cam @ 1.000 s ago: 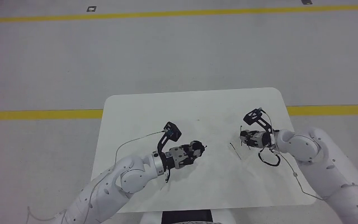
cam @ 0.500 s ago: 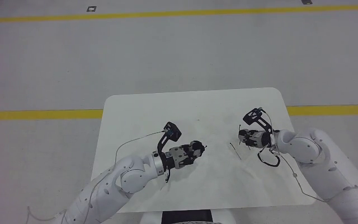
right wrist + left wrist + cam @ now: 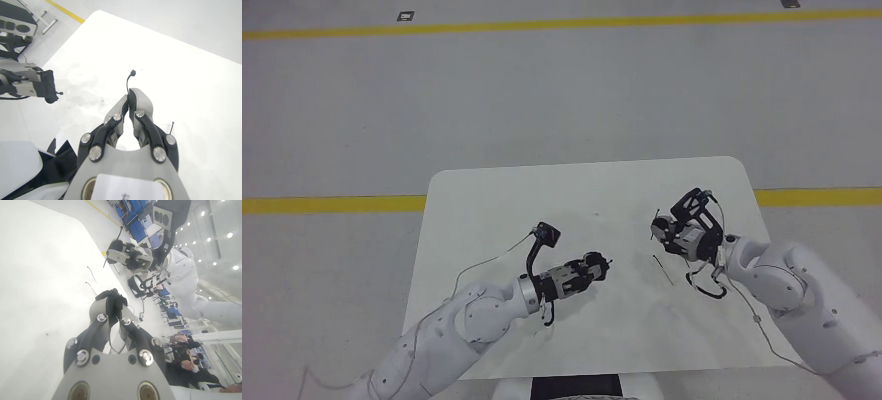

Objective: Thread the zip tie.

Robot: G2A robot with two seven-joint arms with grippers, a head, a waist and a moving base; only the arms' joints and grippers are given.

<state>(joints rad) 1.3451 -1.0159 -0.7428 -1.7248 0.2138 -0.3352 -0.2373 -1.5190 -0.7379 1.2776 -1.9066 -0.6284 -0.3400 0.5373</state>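
Right end effector [image 3: 659,229] and left end effector [image 3: 594,266] hang over the table [image 3: 542,200] in the top view, tips facing each other. A loose tie [image 3: 662,269] lies between them, nearer the right one. The left wrist view adds the left fingers pressed together. It also shows the zip tie [image 3: 119,233] running through the right end effector's closed tips and sticking out on both sides. The right wrist view shows that tie's head just beyond the clamped tips, and a knobbed stub [image 3: 60,93] poking from the left end effector's shut tips.
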